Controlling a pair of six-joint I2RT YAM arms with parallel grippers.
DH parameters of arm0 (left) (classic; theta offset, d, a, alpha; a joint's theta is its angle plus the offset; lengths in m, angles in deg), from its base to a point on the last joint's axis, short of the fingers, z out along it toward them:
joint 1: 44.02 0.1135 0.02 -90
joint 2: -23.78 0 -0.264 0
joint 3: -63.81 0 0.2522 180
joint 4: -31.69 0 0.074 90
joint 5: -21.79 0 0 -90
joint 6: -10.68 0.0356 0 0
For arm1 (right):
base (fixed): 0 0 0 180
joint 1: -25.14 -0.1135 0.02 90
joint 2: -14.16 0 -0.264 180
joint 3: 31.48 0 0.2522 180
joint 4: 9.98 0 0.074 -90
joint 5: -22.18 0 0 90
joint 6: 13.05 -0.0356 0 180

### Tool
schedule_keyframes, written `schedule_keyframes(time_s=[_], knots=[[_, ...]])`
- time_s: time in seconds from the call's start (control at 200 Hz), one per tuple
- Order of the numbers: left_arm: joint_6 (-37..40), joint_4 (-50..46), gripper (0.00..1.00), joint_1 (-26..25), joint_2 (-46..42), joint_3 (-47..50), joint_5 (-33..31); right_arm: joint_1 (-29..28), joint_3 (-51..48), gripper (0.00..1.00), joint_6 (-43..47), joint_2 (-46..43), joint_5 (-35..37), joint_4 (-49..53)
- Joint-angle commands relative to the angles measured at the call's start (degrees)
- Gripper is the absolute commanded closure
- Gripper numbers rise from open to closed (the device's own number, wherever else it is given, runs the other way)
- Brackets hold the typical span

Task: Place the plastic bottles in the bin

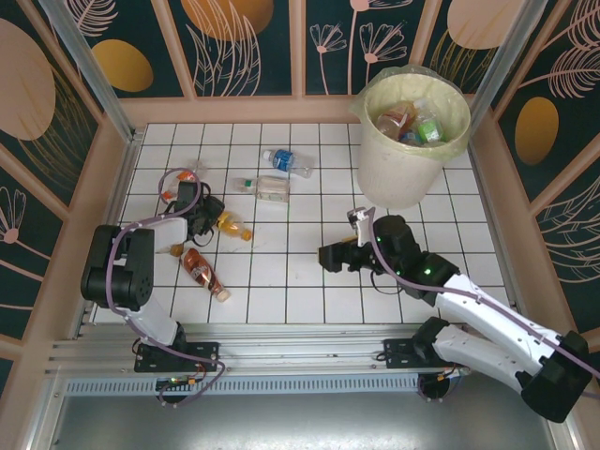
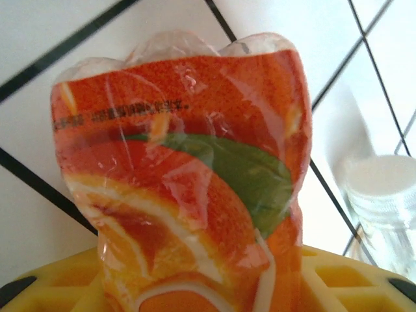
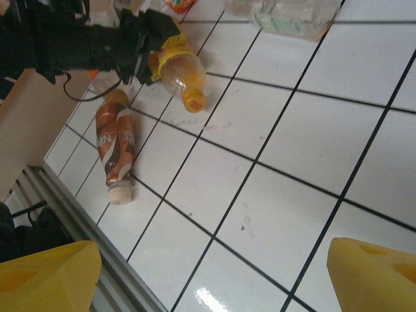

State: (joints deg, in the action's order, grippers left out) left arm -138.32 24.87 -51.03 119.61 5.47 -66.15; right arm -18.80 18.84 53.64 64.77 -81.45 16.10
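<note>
We see the left gripper (image 1: 192,194) over the left side of the tiled table (image 1: 309,281). In its wrist view the yellow fingers (image 2: 58,283) press in on both sides of a crushed orange-label bottle (image 2: 188,182), which rises from between them, so the jaws are closed to the bottle's width. A white-capped clear bottle (image 2: 383,195) lies just to its right.

The right gripper (image 1: 328,255) hangs near the table's middle. Its yellow fingers (image 3: 45,276) are spread wide, with only tiles between them.

On the tiles lie a brown-label bottle (image 1: 202,272) nearer the arm bases, a clear crushed bottle (image 1: 269,187) and a blue-label bottle (image 1: 284,160) farther back. The bin (image 1: 375,164) stands at the far right and already holds several bottles (image 1: 412,122).
</note>
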Motion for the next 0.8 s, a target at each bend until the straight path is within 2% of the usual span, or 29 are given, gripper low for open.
schedule_keyframes(time_s=[0.0, 0.175, 0.355, 0.6, 0.796], knots=[[5.85, 6.06, 0.48, 0.36, -3.47, 2.23, 6.69, -0.46, -0.7, 0.09, -2.13, 2.23, -5.0, -5.29], [10.85, 14.15, 0.51, -0.15, -9.8, 5.87, 17.37, -0.53, -0.71, 0.09, -9.36, 6.4, -11.39, -13.68], [10.43, 20.19, 0.5, -2.63, -14.96, 8.02, 25.0, -1.12, 0.85, 0.09, -15.42, 11.43, -12.6, -20.49], [4.97, 28.3, 0.48, -8.06, -20.07, 12.65, 26.98, -3.04, 5.93, 0.07, -19.28, 21.02, -10.13, -26.44], [0.79, 33.23, 0.48, -10.42, -22.18, 15.97, 27.96, -4.88, 10.84, 0.08, -17.91, 28.29, -9.86, -28.34]])
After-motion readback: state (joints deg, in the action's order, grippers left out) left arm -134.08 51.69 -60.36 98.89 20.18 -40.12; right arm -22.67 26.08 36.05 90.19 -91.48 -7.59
